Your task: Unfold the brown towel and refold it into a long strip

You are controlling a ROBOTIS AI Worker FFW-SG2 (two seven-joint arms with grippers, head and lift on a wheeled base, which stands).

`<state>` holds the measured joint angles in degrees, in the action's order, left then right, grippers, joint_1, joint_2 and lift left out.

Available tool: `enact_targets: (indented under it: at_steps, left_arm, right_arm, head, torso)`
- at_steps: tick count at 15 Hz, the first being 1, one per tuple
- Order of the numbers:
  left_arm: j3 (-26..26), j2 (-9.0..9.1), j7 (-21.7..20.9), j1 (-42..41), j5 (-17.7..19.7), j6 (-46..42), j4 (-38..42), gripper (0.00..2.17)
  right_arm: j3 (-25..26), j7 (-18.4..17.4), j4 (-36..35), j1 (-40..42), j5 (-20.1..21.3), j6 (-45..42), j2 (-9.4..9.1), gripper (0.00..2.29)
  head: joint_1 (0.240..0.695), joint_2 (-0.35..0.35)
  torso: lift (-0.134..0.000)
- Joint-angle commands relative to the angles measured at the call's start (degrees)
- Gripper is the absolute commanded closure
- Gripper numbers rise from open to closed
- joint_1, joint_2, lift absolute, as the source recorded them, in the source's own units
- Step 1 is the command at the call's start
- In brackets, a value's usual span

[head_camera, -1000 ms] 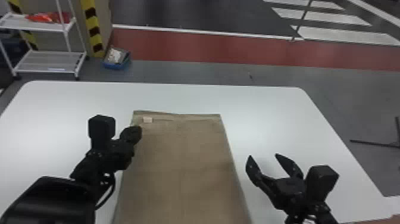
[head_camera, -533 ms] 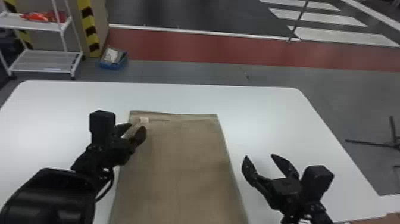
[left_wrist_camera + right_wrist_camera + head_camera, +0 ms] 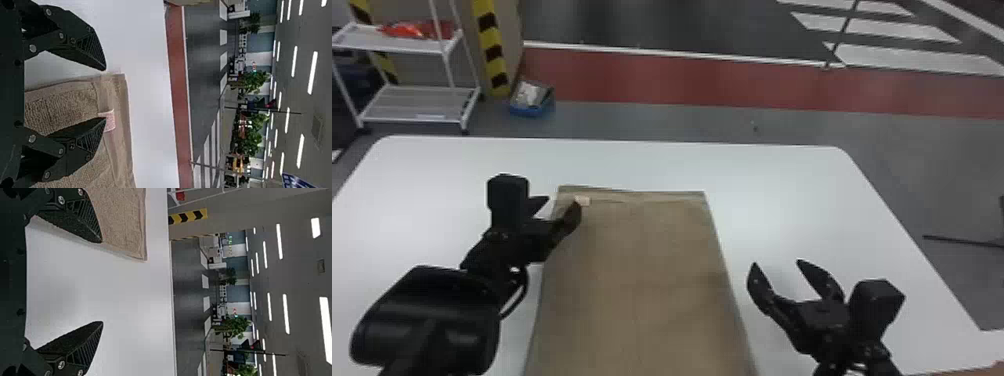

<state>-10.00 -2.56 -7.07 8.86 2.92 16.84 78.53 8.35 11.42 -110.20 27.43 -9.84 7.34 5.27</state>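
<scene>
The brown towel [image 3: 642,280] lies flat on the white table as a long rectangle, a small pale tag near its far left corner. My left gripper [image 3: 563,201] is open at that corner, one finger over the towel and the other beyond its left edge. In the left wrist view, the towel's corner and tag [image 3: 110,120] show by the open left gripper [image 3: 105,94]. To the right of the towel, my right gripper [image 3: 777,265] stands open over bare table. The right wrist view has the right gripper [image 3: 102,282] with nothing between its fingers and the towel [image 3: 121,223] beside one finger.
The white table [image 3: 807,200] extends around the towel on its left, far and right sides. Beyond it on the floor are a white shelf rack [image 3: 417,105] and a blue box [image 3: 531,102]. A dark stand leg [image 3: 962,241] lies off the table's right side.
My left gripper has opened at the towel's far left corner, its fingers spreading apart. The right gripper stays open beside the towel, and the towel looks unchanged.
</scene>
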Motion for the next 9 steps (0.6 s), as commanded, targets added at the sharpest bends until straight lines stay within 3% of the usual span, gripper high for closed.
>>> enact_targets:
  at_steps: [1,6,7,9]
  left_arm:
    - [0.15,-0.07,-0.58,1.07,-0.02,-0.01,-1.71,0.52]
    - [0.15,0.02,-1.28,2.39,0.15,-0.18,-3.65,0.52]
    - [0.15,0.02,-1.37,2.57,0.24,-0.18,-4.09,0.77]
    - [0.15,0.02,-1.37,2.66,0.33,-0.36,-4.17,0.82]
  right_arm:
    - [-0.17,0.0,0.25,-0.27,0.0,-0.17,0.0,0.15]
    - [0.0,0.0,0.69,-0.45,-0.09,-0.35,0.09,0.15]
    - [0.0,0.0,0.69,-0.45,-0.09,-0.35,0.09,0.15]
    - [0.09,0.0,0.78,-0.45,-0.09,-0.35,0.09,0.15]
  head:
    - [0.695,-0.163]
    - [0.695,-0.158]
    - [0.695,-0.158]
    - [0.695,-0.16]
  torso:
    - [-0.123]
    - [-0.123]
    - [-0.123]
    - [-0.123]
